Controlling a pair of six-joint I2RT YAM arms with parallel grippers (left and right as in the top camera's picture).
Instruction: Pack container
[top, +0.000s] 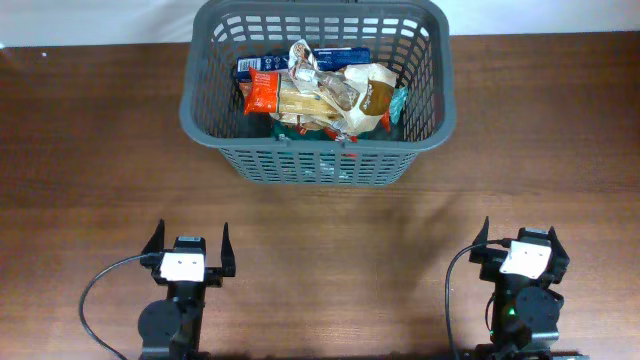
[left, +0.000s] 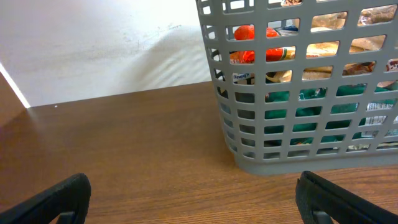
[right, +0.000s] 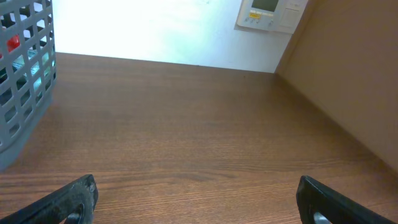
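The container (top: 437, 80), a large dark grey slotted basket, stands at the far middle of the wooden table. Several snack packets lie piled inside it, among them a red one (top: 263, 92), a blue one (top: 330, 58) and a clear bag (top: 372, 95). It also shows in the left wrist view (left: 292, 163) at the right, and its corner shows in the right wrist view (right: 25, 106) at the left. My left gripper (top: 188, 245) (left: 198, 194) is open and empty at the near left. My right gripper (top: 522, 237) (right: 198, 198) is open and empty at the near right.
A white wall (left: 106, 43) rises behind the table's far edge. A wall thermostat (right: 268, 14) hangs there. A brown side panel (right: 354, 68) stands along the right. Black cables (top: 95, 290) loop beside each arm base.
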